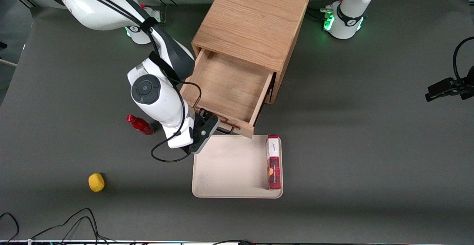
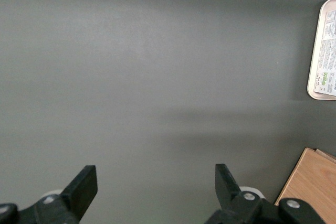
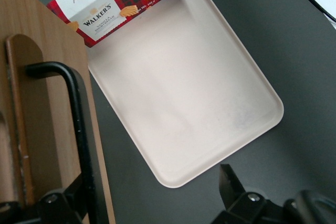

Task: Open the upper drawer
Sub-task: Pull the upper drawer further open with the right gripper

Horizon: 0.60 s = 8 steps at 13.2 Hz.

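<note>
The upper drawer of the light oak cabinet stands pulled well out, its inside bare. The drawer's thin black bar handle faces the front camera. My right gripper is at the end of that handle nearer the working arm. In the right wrist view the gripper is open. The handle runs down the drawer front right against the inner side of one finger. The second finger hangs over the dark table, and nothing is clamped between them.
A cream tray lies just in front of the open drawer, with a red Walkers biscuit box along one edge. A small red bottle stands beside the working arm. A yellow lump lies nearer the front camera.
</note>
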Tool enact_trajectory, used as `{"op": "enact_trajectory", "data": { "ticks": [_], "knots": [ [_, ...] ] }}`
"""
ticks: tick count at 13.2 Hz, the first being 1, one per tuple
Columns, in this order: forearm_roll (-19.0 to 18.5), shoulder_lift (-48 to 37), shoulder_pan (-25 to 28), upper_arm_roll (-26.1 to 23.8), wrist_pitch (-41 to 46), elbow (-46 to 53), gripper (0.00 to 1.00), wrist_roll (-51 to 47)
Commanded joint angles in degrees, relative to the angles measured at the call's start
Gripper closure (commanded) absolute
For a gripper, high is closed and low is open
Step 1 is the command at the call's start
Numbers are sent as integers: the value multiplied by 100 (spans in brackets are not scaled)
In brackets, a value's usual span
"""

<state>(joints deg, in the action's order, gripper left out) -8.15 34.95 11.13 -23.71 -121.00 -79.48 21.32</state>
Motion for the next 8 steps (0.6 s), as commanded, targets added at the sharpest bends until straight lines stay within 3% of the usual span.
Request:
{"op": "enact_trajectory", "data": {
  "ticks": [1, 8],
  "knots": [
    [-196, 170, -32, 42, 156, 337, 0, 152],
    [-196, 258, 30, 209, 375, 600, 0, 197]
  ]
}}
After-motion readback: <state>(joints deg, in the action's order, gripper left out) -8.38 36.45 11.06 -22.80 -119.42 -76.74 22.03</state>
